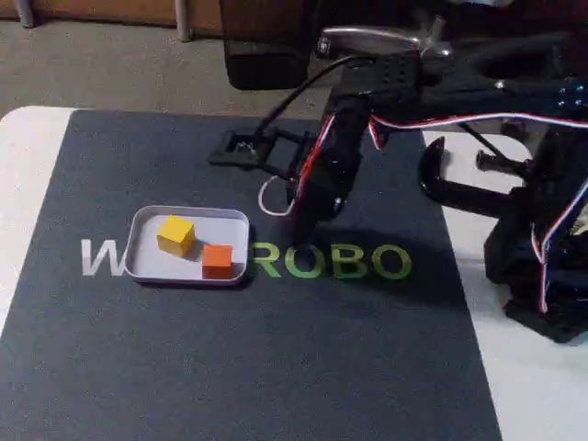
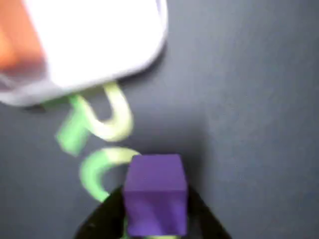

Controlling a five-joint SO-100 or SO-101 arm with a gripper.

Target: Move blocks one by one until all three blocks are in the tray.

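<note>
The gripper (image 2: pixel 155 219) is seen closed around the purple block (image 2: pixel 155 191) in the wrist view, where dark fingers flank the cube on both sides at the bottom edge. In the fixed view the gripper (image 1: pixel 303 225) hangs over the dark mat (image 1: pixel 276 367), just to the right of the tray (image 1: pixel 147 266), above the green lettering (image 1: pixel 331 262) printed on the mat; the purple cube itself cannot be made out there behind the arm. Whether the cube is lifted clear of the mat cannot be told from the blurred wrist view. The tray is seen near the gripper, up and to the left in the wrist view, with its rounded corner (image 2: pixel 149 55) nearest. A yellow block (image 1: pixel 175 234) and an orange-red block (image 1: pixel 217 260) lie inside the tray, close to each other. A possible failure is judged to be the cube being carried too low, so that the raised rim is struck and the tray is pushed along the mat. A release directly above the orange-red block could leave the cube stacked or bounced out. Counted: three blocks, two in the tray and one held; one tray; one gripper.
</note>
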